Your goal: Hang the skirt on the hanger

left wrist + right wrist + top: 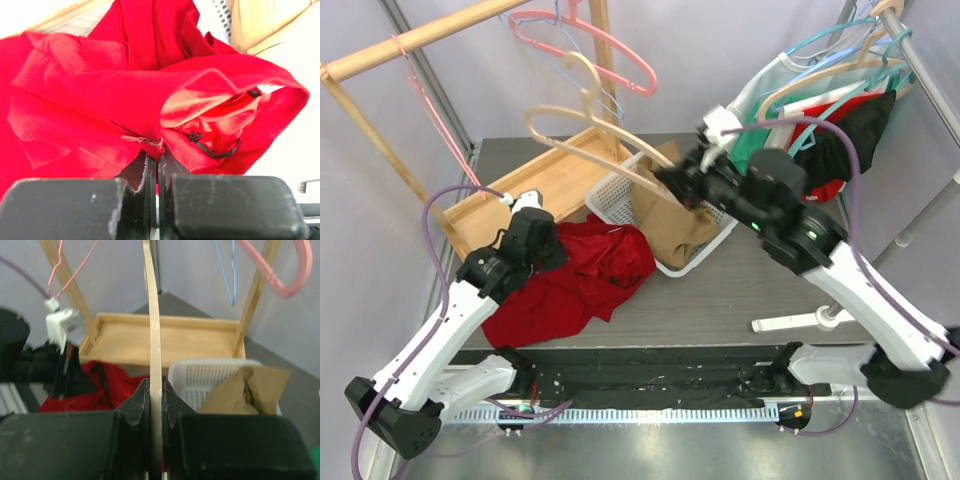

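The red skirt (585,280) lies crumpled on the dark table, left of centre. My left gripper (556,250) sits at its left edge, shut on a fold of the red cloth beside the zipper pull (150,141). In the left wrist view the skirt (100,90) fills the frame, its waist opening with a black loop (215,150) at the right. My right gripper (672,180) is raised over the basket, shut on one end of a beige hanger (582,120). In the right wrist view that hanger (152,310) runs straight up from between the fingers (142,400).
A white basket (615,190) holding tan cloth (670,215) stands behind the skirt. A wooden tray (550,180) sits at the foot of a wooden rack (420,38) that carries pink hangers (615,55). A metal rack with hung clothes (830,120) stands at the right.
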`<state>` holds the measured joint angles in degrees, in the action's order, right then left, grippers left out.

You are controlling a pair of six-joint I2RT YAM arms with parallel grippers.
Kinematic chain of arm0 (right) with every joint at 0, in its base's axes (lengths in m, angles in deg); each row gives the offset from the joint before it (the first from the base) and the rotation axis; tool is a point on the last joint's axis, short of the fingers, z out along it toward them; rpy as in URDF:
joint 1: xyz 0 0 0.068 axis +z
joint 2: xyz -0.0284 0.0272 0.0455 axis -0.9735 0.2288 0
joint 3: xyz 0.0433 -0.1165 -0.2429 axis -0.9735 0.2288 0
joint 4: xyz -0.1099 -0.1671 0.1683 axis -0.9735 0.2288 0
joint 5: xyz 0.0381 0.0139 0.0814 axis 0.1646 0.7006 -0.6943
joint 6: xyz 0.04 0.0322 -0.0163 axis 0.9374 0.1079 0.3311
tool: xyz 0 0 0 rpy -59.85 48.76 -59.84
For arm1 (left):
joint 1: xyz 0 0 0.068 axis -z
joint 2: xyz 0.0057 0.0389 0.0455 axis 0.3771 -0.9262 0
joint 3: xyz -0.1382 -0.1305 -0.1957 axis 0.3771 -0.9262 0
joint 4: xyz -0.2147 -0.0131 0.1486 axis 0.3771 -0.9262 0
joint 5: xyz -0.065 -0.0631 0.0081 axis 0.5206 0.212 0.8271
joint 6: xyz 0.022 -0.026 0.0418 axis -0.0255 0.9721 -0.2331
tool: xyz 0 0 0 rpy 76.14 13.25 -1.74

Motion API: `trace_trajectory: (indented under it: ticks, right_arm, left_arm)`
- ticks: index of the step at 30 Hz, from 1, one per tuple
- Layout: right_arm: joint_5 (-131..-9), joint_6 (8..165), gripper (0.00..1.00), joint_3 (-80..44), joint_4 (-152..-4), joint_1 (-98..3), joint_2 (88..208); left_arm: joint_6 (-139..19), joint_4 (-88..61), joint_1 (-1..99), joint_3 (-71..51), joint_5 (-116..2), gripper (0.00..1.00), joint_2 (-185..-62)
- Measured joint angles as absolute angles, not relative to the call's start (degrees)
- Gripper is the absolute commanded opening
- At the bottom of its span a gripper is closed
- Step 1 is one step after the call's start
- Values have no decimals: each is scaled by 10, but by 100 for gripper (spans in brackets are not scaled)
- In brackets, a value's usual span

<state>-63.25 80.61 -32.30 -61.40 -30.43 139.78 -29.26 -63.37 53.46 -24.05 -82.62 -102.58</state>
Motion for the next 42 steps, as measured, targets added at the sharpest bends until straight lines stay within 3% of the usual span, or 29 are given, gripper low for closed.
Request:
trace_trajectory:
  ticks: [4, 11, 21, 35, 42]
  right_arm:
    - [-627, 834, 1, -238, -526, -304, 1249]
    - [-628, 855, 1, -256, -379, -304, 1138]
    - [-677, 857, 1, -273, -225, -304, 1109]
    - [-736, 857, 1, -188, -246, -304, 1112]
    - [-742, 846, 1, -202, -228, -304, 1112]
  left_arm:
    - [-308, -641, 528, -232, -823, 0, -1028]
    - [-320, -661, 524, -204, -822, 0, -1059]
    - [-321, -681, 522, -132, -837, 0, -1102]
    - [-321, -689, 521, -128, -835, 0, -1110]
    - [-319, -691, 521, -128, -855, 0, -1110]
